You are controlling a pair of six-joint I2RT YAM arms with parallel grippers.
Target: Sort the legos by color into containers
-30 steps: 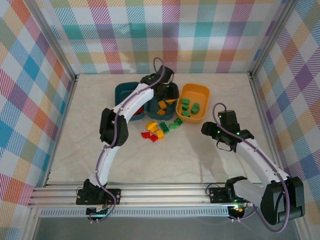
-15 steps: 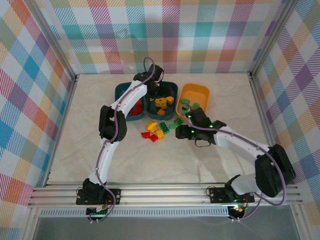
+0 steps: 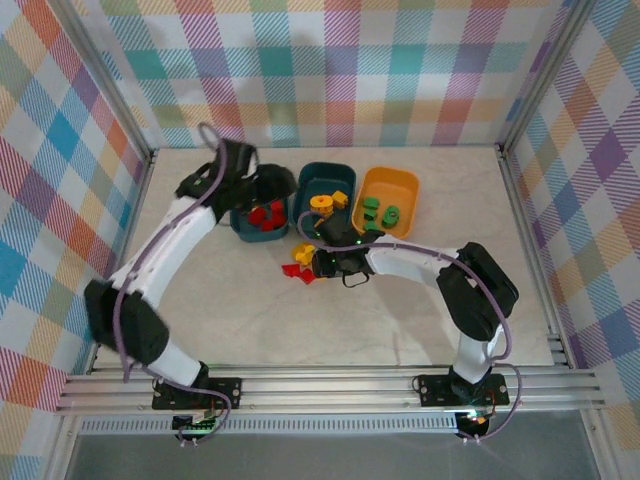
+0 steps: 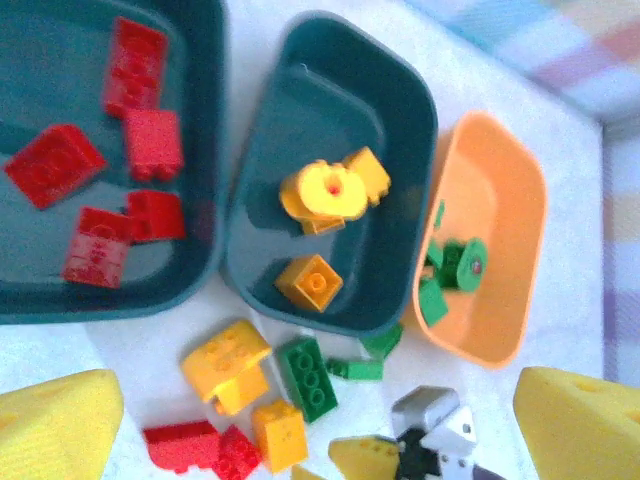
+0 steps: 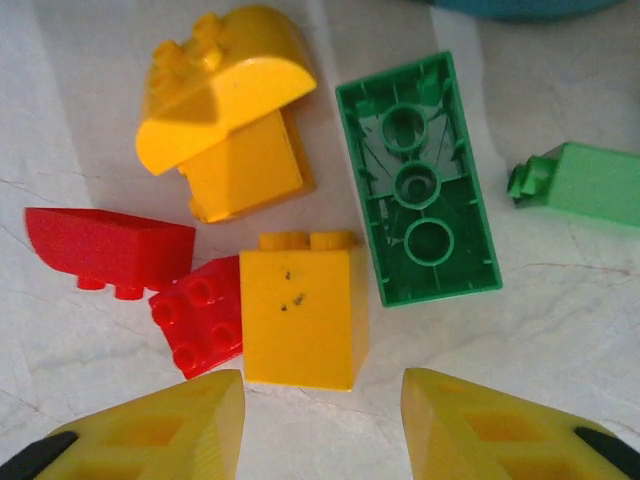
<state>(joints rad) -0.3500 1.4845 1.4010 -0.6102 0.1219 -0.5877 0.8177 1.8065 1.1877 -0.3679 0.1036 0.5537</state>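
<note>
Left gripper (image 3: 262,190) hangs over the left tub (image 4: 205,100), pads (image 4: 55,420) spread wide, nothing held. Left tub is teal and has five red bricks (image 4: 153,143) lying loose on its floor, red only. Just in front of the tubs, on the table (image 3: 420,320), sits the loose pile (image 3: 305,265), with the right gripper (image 5: 322,400) low over it. Its jaws are part open and empty, fingers (image 5: 170,430) clear of every brick. Pile from the right wrist, left to right: red slope brick (image 5: 105,250), red square brick (image 5: 200,315) touching the yellow brick (image 5: 300,310) that lies right ahead of the finger gap, curved yellow piece (image 5: 225,110) beyond them, green brick (image 5: 415,185) on its back with the hollow side up, pale green piece (image 5: 590,180) a little apart at the edge. Mid tub (image 4: 330,110), teal, just beside the left one, holds only yellow: a round gear piece (image 4: 325,190) with a brick against it, plus one yellow block (image 4: 315,283) nearer the loose pile. Orange tub (image 4: 500,220), far right, holds green pieces (image 4: 460,262) bunched against the wall next to the mid tub.
</note>
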